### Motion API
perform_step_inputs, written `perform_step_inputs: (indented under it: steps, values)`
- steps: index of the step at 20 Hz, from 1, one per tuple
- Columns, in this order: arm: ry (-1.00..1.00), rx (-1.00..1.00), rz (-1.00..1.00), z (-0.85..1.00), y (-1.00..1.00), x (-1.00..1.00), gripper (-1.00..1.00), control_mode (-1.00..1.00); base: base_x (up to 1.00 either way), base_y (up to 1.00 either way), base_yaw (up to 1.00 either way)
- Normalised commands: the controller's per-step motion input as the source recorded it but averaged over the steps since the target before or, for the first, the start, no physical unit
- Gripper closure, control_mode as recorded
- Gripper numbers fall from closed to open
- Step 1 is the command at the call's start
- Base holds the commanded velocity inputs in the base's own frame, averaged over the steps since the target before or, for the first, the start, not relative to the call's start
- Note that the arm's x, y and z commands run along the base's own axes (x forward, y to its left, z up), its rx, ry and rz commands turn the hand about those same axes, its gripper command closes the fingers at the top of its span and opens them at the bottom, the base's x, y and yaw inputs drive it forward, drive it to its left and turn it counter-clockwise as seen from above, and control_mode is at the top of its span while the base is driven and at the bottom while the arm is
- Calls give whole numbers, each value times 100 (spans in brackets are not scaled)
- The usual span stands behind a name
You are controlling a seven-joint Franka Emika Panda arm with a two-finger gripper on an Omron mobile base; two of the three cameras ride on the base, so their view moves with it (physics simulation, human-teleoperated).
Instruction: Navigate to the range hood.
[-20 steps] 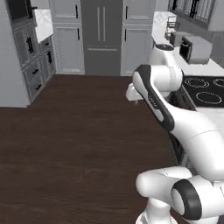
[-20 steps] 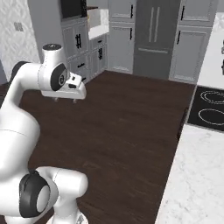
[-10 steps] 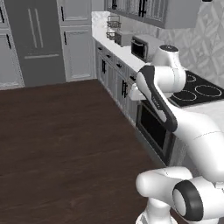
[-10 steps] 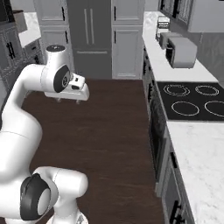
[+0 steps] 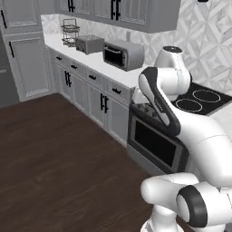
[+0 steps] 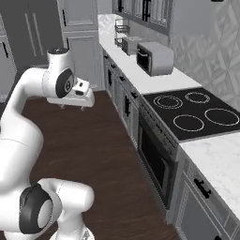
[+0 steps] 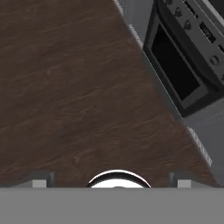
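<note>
The range hood [image 5: 202, 1] shows as a small dark rim at the top edge, above the cooktop [image 6: 192, 112]. The gripper [image 6: 72, 106] hangs over the wood floor [image 7: 78, 87]; whether spread or pressed together, I cannot tell.

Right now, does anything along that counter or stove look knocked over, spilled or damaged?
Nothing stands out. The microwave and toaster sit upright on the counter, the cooktop is bare, and the oven door is closed.

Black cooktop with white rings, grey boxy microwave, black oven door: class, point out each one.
Black cooktop with white rings [image 6: 197, 112]: right base view, centre of glass.
Grey boxy microwave [image 6: 157, 58]: right base view, side wall.
Black oven door [image 7: 175, 70]: hand view, window.
</note>
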Motion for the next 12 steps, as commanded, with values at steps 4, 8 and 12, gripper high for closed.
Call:
perform_step_inputs:
  steps: [4,8,12]
  values:
    - [0,0,0,0,0,0,-100,100,97,44,-68]
    - [0,0,0,0,0,0,-100,100,93,44,-70]
    - [0,0,0,0,0,0,-100,100,90,49,-72]
